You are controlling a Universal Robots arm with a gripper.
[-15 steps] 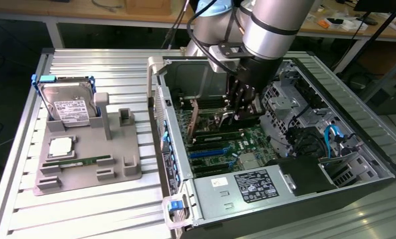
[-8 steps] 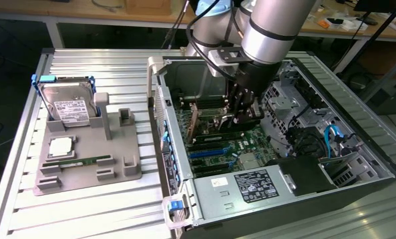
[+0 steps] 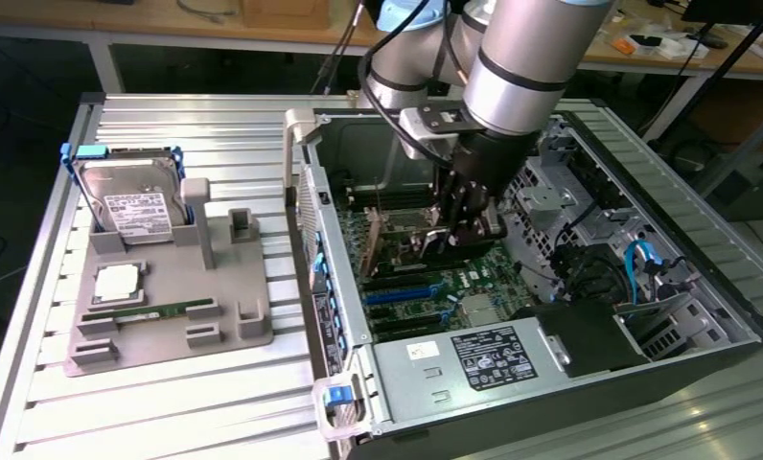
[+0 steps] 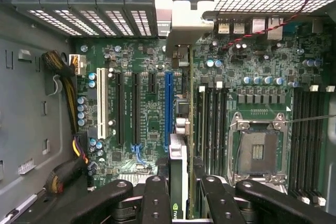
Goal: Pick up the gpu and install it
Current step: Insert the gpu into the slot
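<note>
My gripper (image 3: 449, 235) reaches down into the open computer case (image 3: 688, 220), low over the motherboard (image 3: 465, 278). It is shut on the gpu (image 4: 178, 174), which stands on edge between the black fingers (image 4: 156, 200). The card's green board and a logo show in the wrist view. Its silver bracket (image 4: 184, 19) points at the rear slot openings. The card hangs just beside and above the long blue slot (image 4: 169, 103). In the exterior view the gpu (image 3: 407, 241) is mostly hidden by the gripper.
A grey holder (image 3: 164, 326) outside the case carries a hard drive (image 3: 132, 206), a processor (image 3: 116, 281) and a RAM stick (image 3: 151, 311). Inside are the power supply (image 3: 484, 359), an open processor socket (image 4: 257, 150), memory slots (image 4: 210, 124) and cable bundles (image 4: 65, 174).
</note>
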